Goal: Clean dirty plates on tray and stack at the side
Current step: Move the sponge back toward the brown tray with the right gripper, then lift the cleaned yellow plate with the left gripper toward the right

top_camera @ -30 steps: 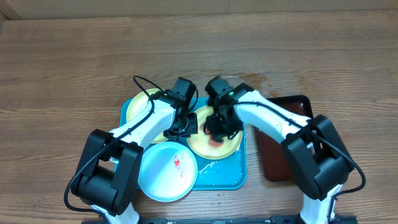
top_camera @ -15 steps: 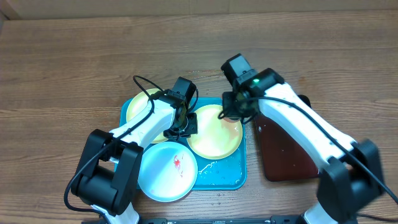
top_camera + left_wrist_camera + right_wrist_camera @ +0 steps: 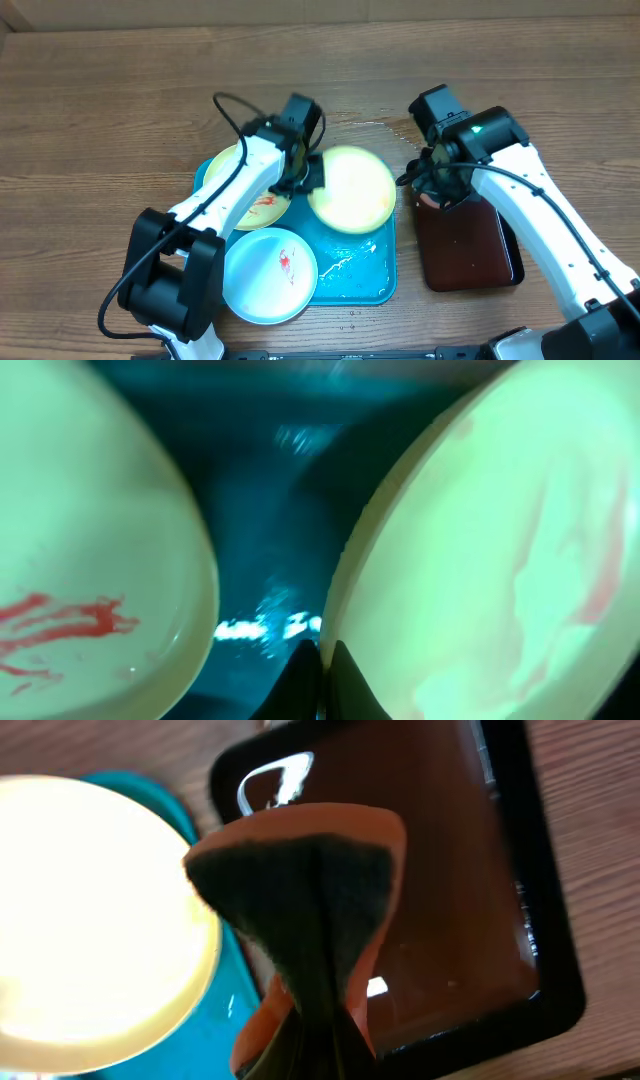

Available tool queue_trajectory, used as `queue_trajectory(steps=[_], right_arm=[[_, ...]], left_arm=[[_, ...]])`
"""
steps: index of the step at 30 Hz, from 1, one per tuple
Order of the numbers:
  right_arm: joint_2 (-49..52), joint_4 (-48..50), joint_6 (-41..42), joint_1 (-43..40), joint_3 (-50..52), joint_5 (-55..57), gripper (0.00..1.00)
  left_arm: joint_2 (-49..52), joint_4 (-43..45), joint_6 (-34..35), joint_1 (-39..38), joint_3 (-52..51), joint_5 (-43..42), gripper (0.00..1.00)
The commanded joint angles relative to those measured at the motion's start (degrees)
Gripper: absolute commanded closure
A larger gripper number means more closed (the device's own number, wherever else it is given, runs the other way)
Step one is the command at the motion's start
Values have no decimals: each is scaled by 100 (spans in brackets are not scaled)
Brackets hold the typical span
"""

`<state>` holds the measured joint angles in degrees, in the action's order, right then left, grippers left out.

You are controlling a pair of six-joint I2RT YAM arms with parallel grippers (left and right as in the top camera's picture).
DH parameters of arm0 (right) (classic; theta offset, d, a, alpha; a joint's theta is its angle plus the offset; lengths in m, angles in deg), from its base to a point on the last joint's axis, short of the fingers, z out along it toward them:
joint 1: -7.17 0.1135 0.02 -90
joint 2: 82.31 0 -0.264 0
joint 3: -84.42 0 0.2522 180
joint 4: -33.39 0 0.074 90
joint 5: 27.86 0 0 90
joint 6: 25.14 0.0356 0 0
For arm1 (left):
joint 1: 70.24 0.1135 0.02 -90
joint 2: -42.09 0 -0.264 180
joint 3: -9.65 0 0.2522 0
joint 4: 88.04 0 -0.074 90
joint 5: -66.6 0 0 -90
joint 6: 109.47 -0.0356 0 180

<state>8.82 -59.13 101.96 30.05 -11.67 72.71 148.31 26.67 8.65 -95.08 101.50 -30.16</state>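
My left gripper [image 3: 303,178] is shut on the rim of a pale yellow-green plate [image 3: 352,190] and holds it tilted above the back of the turquoise tray [image 3: 360,278]. In the left wrist view the jaws [image 3: 322,672] pinch that plate's edge [image 3: 500,560]. A second yellow-green plate [image 3: 243,195] with red smears lies at the tray's back left and also shows in the left wrist view [image 3: 90,590]. A blue-white plate [image 3: 268,276] with a red smear lies at the front left. My right gripper [image 3: 438,185] is shut on an orange and dark sponge [image 3: 300,890].
A dark reddish-brown tray [image 3: 470,250] with a black rim stands right of the turquoise tray, under my right gripper; it also shows in the right wrist view [image 3: 450,870]. Water glints on the turquoise tray's floor [image 3: 265,625]. Wooden table lies all around.
My right gripper has lifted the sponge off the yellow-green plate and moved right, over the brown tray. My left gripper has raised that plate and shifted it toward the back.
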Motion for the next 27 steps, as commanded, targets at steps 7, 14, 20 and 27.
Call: queue_trajectory(steps=[7, 14, 20, 27], right_arm=[[-90, 26, 190, -1139, -120, 179, 96], [-92, 348, -109, -1932, 603, -232, 96], [-92, 887, -22, -2437, 1539, -319, 96], [-103, 922, -160, -2758, 1626, -321, 96]], left_arm=[[48, -728, -199, -560, 1539, 531, 96], [48, -850, -343, -920, 2083, 710, 96], [48, -844, -503, -1224, 2157, 1080, 96], [50, -820, -496, -1626, 2157, 1696, 96]])
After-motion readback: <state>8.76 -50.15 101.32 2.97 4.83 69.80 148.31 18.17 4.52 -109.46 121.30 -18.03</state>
